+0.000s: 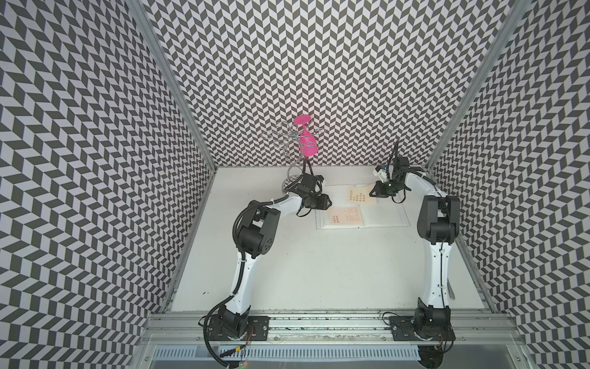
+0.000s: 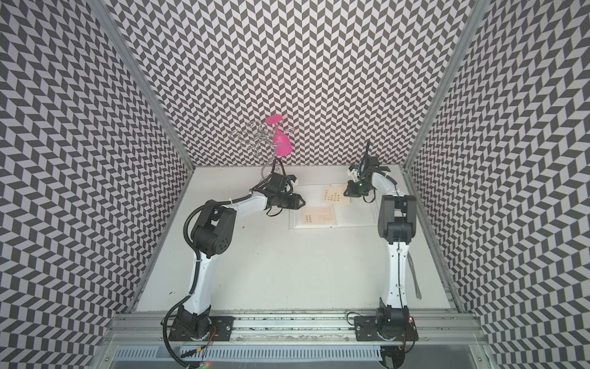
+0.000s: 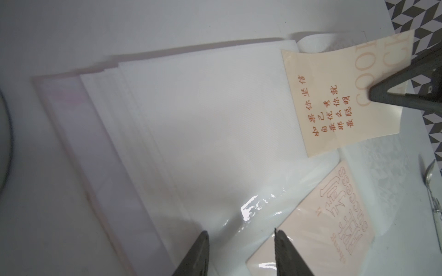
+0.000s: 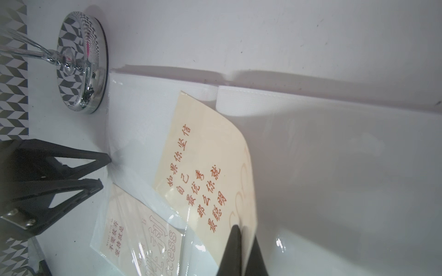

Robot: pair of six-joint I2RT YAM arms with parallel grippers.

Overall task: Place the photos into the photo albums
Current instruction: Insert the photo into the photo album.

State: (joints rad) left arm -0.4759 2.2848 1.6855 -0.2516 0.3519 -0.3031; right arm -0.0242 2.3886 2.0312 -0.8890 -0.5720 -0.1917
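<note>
I see the album (image 1: 383, 217) (image 2: 357, 217) lying open on the far part of the worktop (image 1: 303, 271), between my two arms.

My right end effector (image 1: 372, 193) (image 4: 245, 233) is clenched on one edge of a cream card (image 1: 356, 196) (image 3: 323, 102) (image 4: 203, 167) printed with orange characters. The card is bowed and tilted. Its free end reaches down onto the album's left page near the spine, and the gripped end is raised. I cannot tell whether the free end is under the clear film or only resting on it.

A second card (image 1: 346, 216) (image 2: 319, 215) (image 4: 134, 239), also cream, lies flat under glossy film on the near part of the same page, just beside the first.

My left end effector (image 1: 329, 202) (image 3: 240, 231) (image 4: 106, 172) sits at the album's left edge with its jaws apart and nothing clamped between them. In the right wrist view one of its fingertips (image 4: 108, 159) is at the wrinkled clear film of the page. From these views I cannot say whether it is pressing on the film.

Behind the album's far left corner stands a chrome stand (image 4: 81, 62), its round base almost touching the page edge. A pink glass (image 1: 308, 140) hangs upside down from it. A spoon (image 2: 415, 274) lies on the worktop beside my right arm, well apart from the album.
</note>
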